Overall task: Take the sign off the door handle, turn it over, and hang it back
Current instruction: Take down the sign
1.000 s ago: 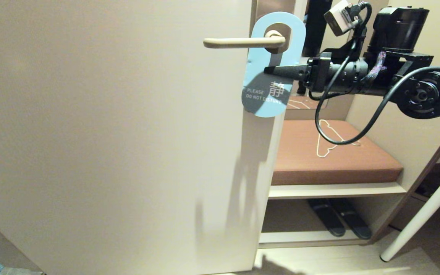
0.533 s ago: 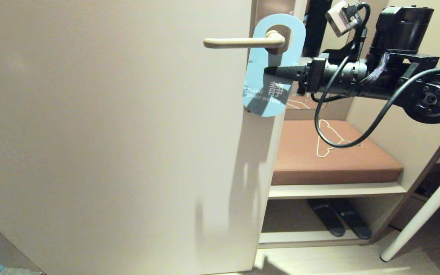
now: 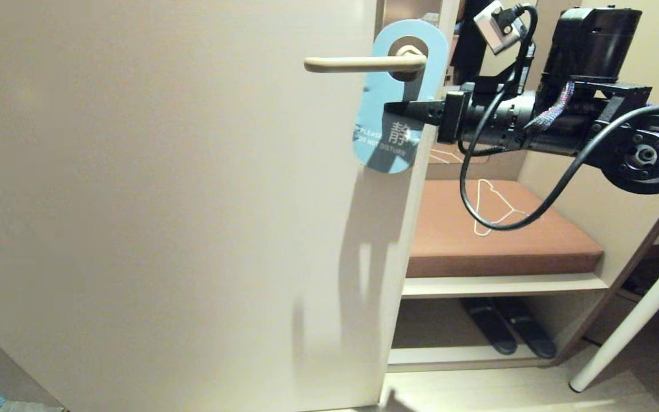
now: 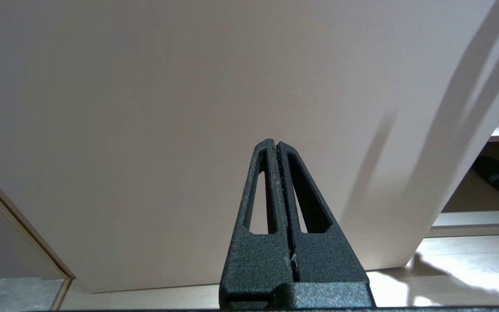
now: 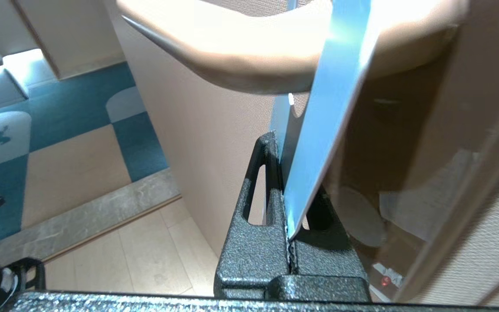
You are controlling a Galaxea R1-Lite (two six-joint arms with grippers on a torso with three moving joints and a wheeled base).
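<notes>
The sign (image 3: 392,91) hangs by its big hole on the door handle (image 3: 358,63), its light blue "PLEASE DO NOT DISTURB" face toward me and its lower end swung to the left. My right gripper (image 3: 389,107) reaches in level from the right and is shut on the sign's middle. In the right wrist view the sign (image 5: 332,125) is pinched edge-on in the right gripper (image 5: 277,141), right below the door handle (image 5: 249,56). My left gripper (image 4: 275,144) is shut and empty, low in front of the door (image 4: 180,108); it does not show in the head view.
The cream door (image 3: 163,200) fills the left of the head view. To the right, a brown cushioned bench (image 3: 507,240) carries a white wire hanger (image 3: 492,209), with dark slippers (image 3: 507,332) on the shelf beneath. A white table leg (image 3: 632,315) slants at the far right.
My right arm has shifted left with the sign in its grip. The sign's lower end has swung left and its top has slid a little along the handle. The left gripper stays put.
</notes>
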